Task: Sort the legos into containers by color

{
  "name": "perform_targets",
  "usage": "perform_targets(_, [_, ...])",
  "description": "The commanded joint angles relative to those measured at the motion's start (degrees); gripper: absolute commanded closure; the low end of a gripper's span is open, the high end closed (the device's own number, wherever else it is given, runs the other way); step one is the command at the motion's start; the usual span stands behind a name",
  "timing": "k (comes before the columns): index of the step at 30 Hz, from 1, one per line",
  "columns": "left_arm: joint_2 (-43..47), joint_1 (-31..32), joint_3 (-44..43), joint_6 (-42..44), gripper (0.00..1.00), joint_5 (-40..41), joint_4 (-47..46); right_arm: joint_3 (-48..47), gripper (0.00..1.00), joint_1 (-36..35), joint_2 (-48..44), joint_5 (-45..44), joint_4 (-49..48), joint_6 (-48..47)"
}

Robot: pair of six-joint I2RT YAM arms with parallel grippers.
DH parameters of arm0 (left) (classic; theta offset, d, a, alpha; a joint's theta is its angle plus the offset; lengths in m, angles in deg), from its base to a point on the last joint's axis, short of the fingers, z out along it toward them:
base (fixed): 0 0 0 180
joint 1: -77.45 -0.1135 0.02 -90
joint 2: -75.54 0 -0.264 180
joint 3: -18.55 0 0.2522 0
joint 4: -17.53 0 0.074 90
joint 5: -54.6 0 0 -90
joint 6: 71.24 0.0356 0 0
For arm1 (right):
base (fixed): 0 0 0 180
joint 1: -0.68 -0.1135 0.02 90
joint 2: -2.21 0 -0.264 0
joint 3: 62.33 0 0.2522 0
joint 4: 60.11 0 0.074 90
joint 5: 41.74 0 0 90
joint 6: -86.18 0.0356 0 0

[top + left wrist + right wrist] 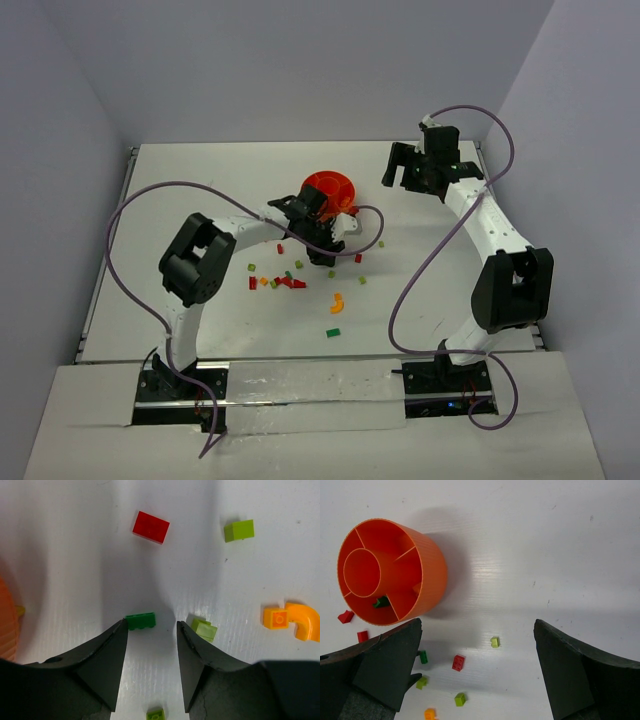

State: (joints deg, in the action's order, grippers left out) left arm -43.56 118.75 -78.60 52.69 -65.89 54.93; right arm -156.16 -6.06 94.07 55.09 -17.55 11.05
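Note:
The orange bowl (pixel 328 190) with inner dividers stands mid-table. One dark green piece (pixel 381 601) lies in a compartment of the bowl (pixel 427 575). Legos in red, green, orange and yellow lie scattered in front of it (pixel 290 282). My left gripper (pixel 322 258) hovers low over them, open with nothing between its fingers. A dark green brick (pixel 140 621) lies at the left fingertip of this gripper (pixel 151 631). A lime brick (pixel 204 629) lies at its right fingertip. My right gripper (pixel 397 165) stands open wide to the right of the bowl, holding nothing (pixel 477 624).
Around the left fingers lie a red brick (pixel 150 527), a lime brick (pixel 239 530), an orange square (pixel 276 618), an orange curved piece (pixel 304 621) and a small lime bit (pixel 155 713). A red brick (pixel 458 662) and a lime bit (pixel 494 641) lie below the right wrist.

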Motion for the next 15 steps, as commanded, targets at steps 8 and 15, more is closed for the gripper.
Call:
perform_targets(8, [-1.9,1.45,-1.36,-0.12,0.54,3.58,-2.41,0.18,0.0,0.82,-0.65,0.79,0.24,-0.99])
perform_targets(15, [-2.58,1.68,-1.09,0.27,0.54,4.91,-2.61,0.18,0.0,0.83,-0.21,1.12,0.36,-1.07])
